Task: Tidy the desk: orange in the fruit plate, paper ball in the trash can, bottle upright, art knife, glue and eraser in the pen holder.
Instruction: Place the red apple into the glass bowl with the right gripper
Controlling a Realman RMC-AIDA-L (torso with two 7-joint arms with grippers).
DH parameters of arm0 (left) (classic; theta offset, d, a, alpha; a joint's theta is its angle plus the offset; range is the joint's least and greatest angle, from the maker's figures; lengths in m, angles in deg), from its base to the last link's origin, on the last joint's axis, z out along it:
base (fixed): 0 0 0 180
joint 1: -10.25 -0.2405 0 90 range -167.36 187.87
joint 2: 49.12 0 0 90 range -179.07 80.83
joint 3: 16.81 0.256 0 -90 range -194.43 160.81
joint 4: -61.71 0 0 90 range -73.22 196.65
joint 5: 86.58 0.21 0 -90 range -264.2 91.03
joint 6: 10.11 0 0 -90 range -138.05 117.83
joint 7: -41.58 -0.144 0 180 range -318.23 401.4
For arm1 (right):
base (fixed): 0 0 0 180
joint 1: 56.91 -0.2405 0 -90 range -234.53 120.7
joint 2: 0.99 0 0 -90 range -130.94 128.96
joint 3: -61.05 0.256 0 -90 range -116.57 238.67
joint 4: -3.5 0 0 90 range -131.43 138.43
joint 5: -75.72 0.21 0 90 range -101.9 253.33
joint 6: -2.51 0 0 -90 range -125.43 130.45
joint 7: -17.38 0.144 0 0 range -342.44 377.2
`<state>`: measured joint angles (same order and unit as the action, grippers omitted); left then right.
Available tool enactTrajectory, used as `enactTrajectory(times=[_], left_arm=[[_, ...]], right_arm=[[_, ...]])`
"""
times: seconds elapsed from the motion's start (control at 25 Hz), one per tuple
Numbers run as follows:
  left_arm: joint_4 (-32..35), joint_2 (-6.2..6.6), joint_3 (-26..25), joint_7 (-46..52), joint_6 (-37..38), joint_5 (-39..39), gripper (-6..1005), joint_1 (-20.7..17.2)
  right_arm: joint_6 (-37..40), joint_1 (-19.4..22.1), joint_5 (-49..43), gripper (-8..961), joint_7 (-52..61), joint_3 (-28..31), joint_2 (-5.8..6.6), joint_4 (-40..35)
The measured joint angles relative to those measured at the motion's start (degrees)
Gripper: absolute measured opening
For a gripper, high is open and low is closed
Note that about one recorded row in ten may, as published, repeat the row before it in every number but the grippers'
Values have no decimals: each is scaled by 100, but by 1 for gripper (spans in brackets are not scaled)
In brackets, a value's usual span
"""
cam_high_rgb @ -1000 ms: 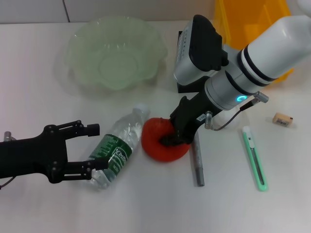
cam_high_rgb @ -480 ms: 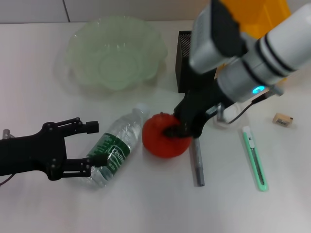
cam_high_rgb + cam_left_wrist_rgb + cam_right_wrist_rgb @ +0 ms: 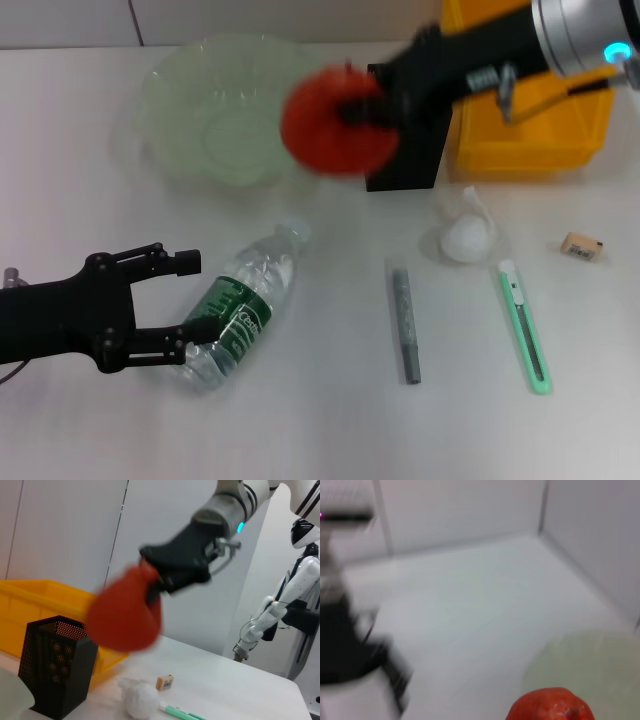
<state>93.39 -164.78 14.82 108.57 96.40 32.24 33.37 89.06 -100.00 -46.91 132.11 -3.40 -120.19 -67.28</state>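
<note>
one orange point(image 3: 335, 120) clamped in the right tool point(image 3: 372, 105) beside the fruit plate point(image 3: 190, 95) (left tool point(image 3: 190, 297) apart).

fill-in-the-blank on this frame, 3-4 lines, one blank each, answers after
The right gripper holds the ____ in the air.
The bottle lies on its ____.
The paper ball sits near the black ____.
The left gripper, jaws open, is at the bottle's ____ end.

Answers: orange; side; pen holder; bottom

A robotics lab: bare white panelled walls point(image 3: 65, 540) surround a plain white tabletop point(image 3: 320, 420), and a white-and-black humanoid robot point(image 3: 285, 605) stands in the background beyond it.
</note>
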Motion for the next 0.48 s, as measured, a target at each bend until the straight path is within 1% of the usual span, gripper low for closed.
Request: enactTrajectory(times=[0.08, 0.2, 0.24, 0.28, 0.4, 0.44, 0.48], left_arm=[[-7, 0, 1, -5, -32, 0, 839, -13], [-16, 0, 0, -6, -92, -1, 838, -8], [-17, 0, 1, -3, -105, -1, 838, 2], [-18, 3, 1, 7, -113, -1, 838, 8], [-18, 10, 1, 46, -133, -1, 838, 39], [-10, 8, 0, 48, -136, -1, 838, 45], [-7, 6, 0, 49, -141, 0, 837, 48]], right_arm=[[-630, 20, 488, 126, -220, -7, -5, 344], [-1591, -50, 1568, 100, -975, -51, -14, 1317], [-2051, -230, 2417, 92, -1642, -55, -13, 2205], [-2051, -230, 2417, 83, -1642, -55, -13, 2205], [-2637, -550, 3405, 57, -2579, -53, -20, 3315], [-2937, -762, 3961, 48, -3177, -50, -34, 3934], [-3043, -884, 4188, 45, -3446, -49, -40, 4216]])
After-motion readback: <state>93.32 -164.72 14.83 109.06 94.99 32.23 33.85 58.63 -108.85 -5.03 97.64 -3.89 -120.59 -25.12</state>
